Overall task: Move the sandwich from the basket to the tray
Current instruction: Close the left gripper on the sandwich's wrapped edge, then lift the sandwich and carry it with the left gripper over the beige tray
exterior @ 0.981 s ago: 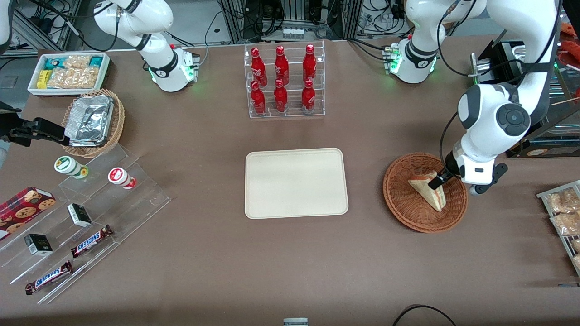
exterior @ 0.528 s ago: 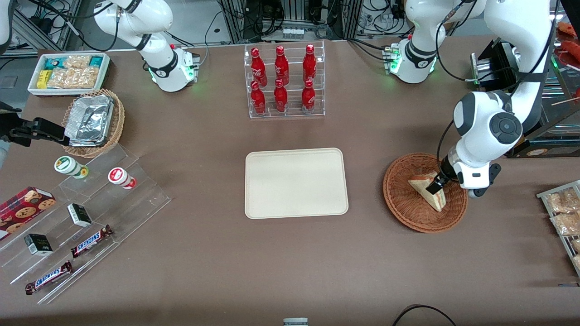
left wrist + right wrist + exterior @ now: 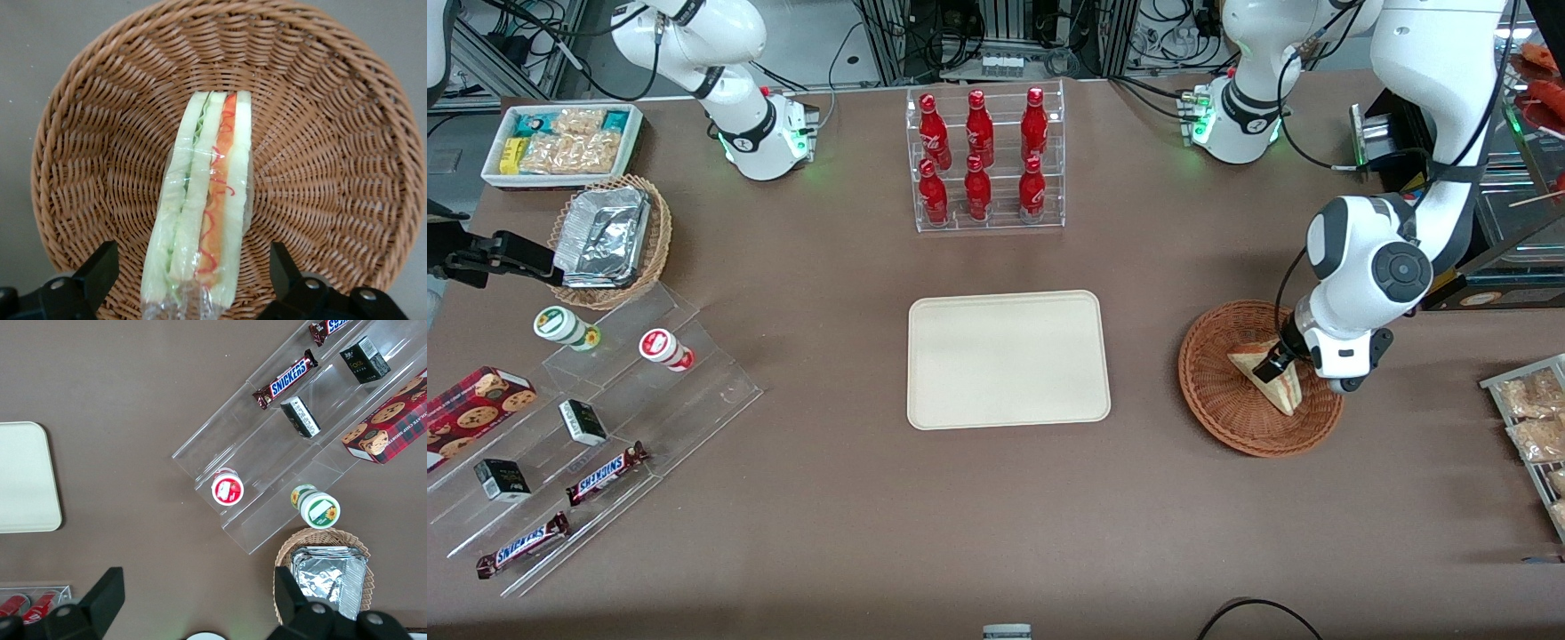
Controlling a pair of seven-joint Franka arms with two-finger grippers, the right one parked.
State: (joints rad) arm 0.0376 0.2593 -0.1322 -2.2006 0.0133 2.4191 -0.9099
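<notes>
Gripper (image 3: 193, 280) hangs low over the basket (image 3: 1218, 418), fingers (image 3: 100, 267) spread either side of the sandwich (image 3: 203, 213) (not touching); tray (image 3: 1008, 359) at basket's 9 o'clock.

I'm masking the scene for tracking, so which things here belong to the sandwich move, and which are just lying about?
Belongs to the job:
sandwich, in the basket
tray, nothing on it
hand, open, its fingers either side of the sandwich

Just lying about:
red bottles
Snickers bars
foil containers
cookie box
</notes>
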